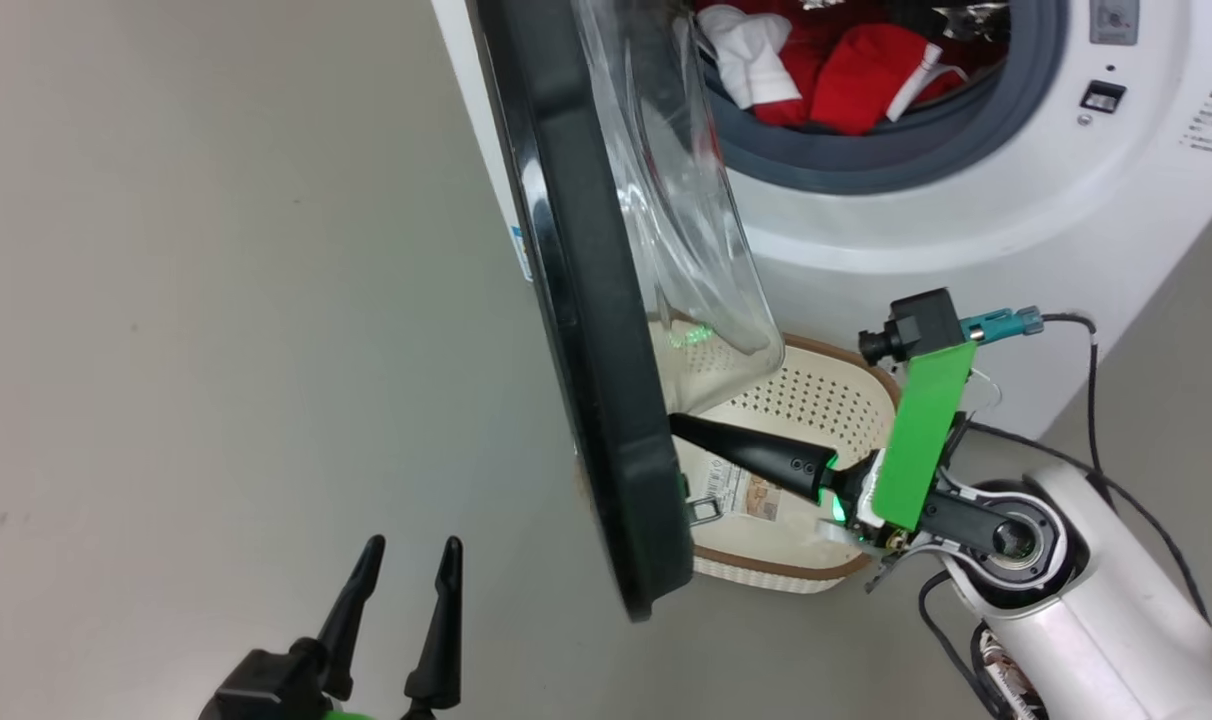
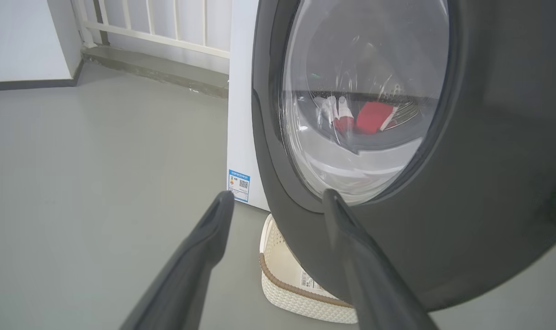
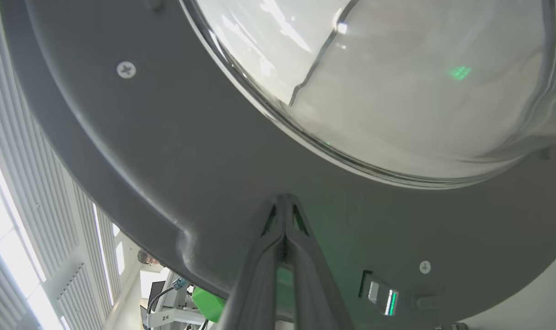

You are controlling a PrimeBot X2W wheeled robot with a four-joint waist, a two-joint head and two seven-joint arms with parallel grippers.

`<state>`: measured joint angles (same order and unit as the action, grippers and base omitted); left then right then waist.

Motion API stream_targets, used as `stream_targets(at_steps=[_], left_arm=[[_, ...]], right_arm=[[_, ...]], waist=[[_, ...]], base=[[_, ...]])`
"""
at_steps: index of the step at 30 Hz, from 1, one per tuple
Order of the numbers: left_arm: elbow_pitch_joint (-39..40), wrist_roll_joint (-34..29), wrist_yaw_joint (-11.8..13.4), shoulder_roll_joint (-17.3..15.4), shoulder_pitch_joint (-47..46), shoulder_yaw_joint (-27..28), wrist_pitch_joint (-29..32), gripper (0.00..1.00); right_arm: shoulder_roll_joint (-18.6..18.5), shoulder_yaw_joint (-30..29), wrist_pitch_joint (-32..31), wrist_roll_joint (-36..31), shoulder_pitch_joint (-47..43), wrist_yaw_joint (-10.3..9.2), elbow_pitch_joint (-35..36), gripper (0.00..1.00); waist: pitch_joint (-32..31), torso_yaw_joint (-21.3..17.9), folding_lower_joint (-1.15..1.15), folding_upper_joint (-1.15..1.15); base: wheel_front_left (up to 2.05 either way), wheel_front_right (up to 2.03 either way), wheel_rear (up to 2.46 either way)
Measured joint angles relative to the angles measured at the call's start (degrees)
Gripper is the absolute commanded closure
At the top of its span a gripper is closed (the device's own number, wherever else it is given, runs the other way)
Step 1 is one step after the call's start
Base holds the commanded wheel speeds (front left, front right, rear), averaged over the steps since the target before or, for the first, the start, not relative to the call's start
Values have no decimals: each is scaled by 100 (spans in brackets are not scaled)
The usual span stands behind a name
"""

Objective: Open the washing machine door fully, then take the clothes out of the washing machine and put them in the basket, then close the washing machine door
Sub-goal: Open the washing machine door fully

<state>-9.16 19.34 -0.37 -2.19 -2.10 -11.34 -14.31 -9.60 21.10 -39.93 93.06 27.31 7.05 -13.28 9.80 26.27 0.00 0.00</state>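
Right gripper (image 1: 681,425), fingers pressed together, touches the door (image 1: 586,300) on its inner rim near the lower edge. Door-opening step, likely needing a wider outward push.

Grey floor (image 2: 76,183), white railing (image 2: 158,39)

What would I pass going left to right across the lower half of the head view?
left gripper → washing machine door → basket → green bracket on the right arm → white forearm
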Motion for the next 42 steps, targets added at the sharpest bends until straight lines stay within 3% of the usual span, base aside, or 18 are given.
stream_targets(at_steps=[12,27,28,29,30,31,33,42], left_arm=[[34,0,41,-1,118,67,0,0],[71,9,42,-2,118,164,0,0],[70,9,41,-2,118,172,0,0],[70,9,41,-2,118,179,0,0],[69,9,42,-2,119,183,0,0],[68,9,41,-2,119,190,0,0],[66,8,41,-2,122,202,0,0],[26,-5,-16,-3,156,310,0,0]], right_arm=[[300,68,-52,-124,-20,0,-49,100],[420,102,12,-209,-94,0,-24,100],[419,92,27,-241,-138,0,-26,94],[419,87,75,-293,-176,0,-31,72],[416,74,119,-316,-218,0,-34,57],[412,67,142,-331,-257,0,-36,49],[391,53,229,-386,-326,0,-36,0],[123,-3,635,-489,-828,0,-114,0]], waist=[[-150,310,0,0],[-145,278,0,0],[-151,267,0,0],[-157,256,0,0],[-169,245,0,0],[-182,232,0,0],[-198,199,0,0],[-274,-1,0,0]], base=[[0,0,0],[0,0,0],[0,0,0],[0,0,0],[0,0,0],[0,0,0],[0,0,0],[0,0,0]])
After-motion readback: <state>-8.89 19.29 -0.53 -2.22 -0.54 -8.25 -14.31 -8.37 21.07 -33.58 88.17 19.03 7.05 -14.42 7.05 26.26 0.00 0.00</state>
